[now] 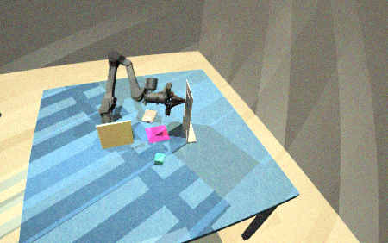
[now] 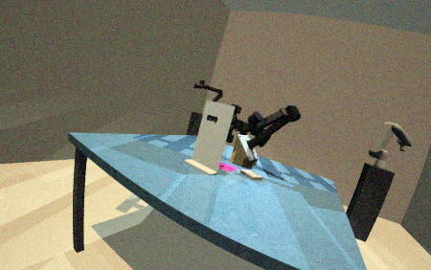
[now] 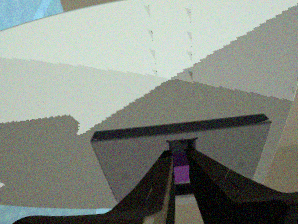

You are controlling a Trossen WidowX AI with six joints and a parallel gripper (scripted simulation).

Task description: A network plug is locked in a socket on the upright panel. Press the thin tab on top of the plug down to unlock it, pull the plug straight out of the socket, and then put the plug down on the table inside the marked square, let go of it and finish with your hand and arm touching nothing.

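Observation:
The upright panel stands on a pale foot. On its face is a grey socket block with a dark upper edge. My gripper is at the socket, its fingers closed in on the plug, whose purple part shows between them. The fingers hide the plug's sides and most of the socket opening, so I cannot tell how deep the plug sits or how its tab stands. The magenta marked square lies on the table, on the arm's side of the panel.
A yellow-faced board stands near the arm's base. A cream block lies near the magenta square, below the arm in the top view. A teal block lies on the square's other side.

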